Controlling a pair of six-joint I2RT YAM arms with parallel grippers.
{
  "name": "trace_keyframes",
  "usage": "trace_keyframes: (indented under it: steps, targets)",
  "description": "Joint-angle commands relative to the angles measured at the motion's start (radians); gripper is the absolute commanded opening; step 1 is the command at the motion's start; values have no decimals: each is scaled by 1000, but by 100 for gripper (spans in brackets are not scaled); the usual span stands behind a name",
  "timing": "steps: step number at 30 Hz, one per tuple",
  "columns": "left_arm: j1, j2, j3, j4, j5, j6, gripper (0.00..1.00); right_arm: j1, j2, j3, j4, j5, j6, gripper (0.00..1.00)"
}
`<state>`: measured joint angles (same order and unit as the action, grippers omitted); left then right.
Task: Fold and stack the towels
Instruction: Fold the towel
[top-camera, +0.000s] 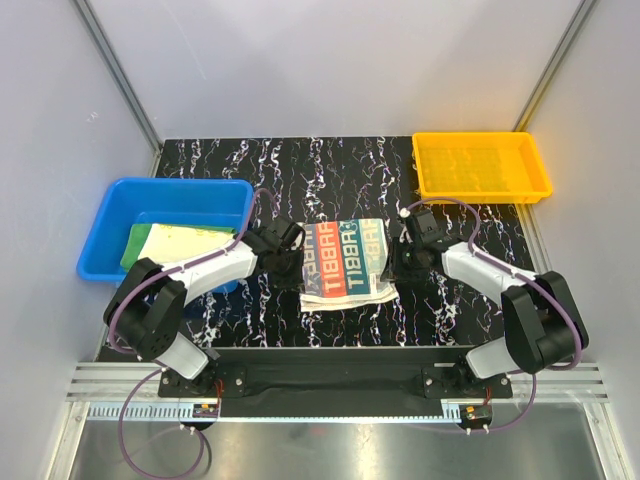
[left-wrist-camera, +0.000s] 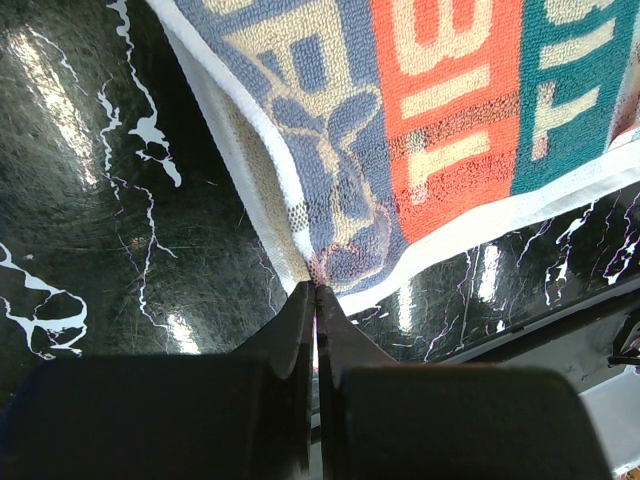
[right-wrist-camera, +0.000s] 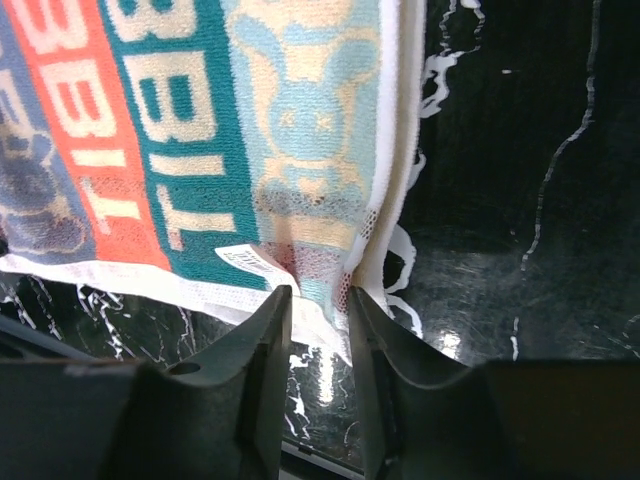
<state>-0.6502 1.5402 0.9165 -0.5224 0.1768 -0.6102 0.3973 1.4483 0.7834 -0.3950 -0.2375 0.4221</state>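
The cream RABBIT towel (top-camera: 345, 262) lies folded at the middle of the black marble table, its coloured word bands facing up. My left gripper (top-camera: 296, 246) is at the towel's left edge; in the left wrist view it (left-wrist-camera: 316, 287) is shut on a corner of the towel (left-wrist-camera: 420, 120). My right gripper (top-camera: 394, 262) is at the towel's right edge; in the right wrist view it (right-wrist-camera: 318, 292) is narrowly closed, with the bunched towel corner (right-wrist-camera: 300, 150) between its jaws. The green towel (top-camera: 137, 247) and the pale yellow towel (top-camera: 188, 240) lie in the blue bin (top-camera: 120, 200).
A yellow tray (top-camera: 481, 166) stands at the back right of the table. The blue bin is at the left edge, close to my left arm. Grey walls enclose the table on the left, the back and the right.
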Motion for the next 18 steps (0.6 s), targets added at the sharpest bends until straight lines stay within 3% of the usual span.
trace_keyframes:
  steps: [1, 9, 18]
  targets:
    - [-2, -3, 32, 22, -7, 10, 0, 9, -45, 19, -30, 70, -8, 37]
    - [0, -3, 28, 27, -5, 7, 0, 9, -28, 7, -7, 61, -13, 29]
    - [-2, -5, 24, 30, -7, 3, 0, 11, 11, -4, -2, 58, -5, 27]
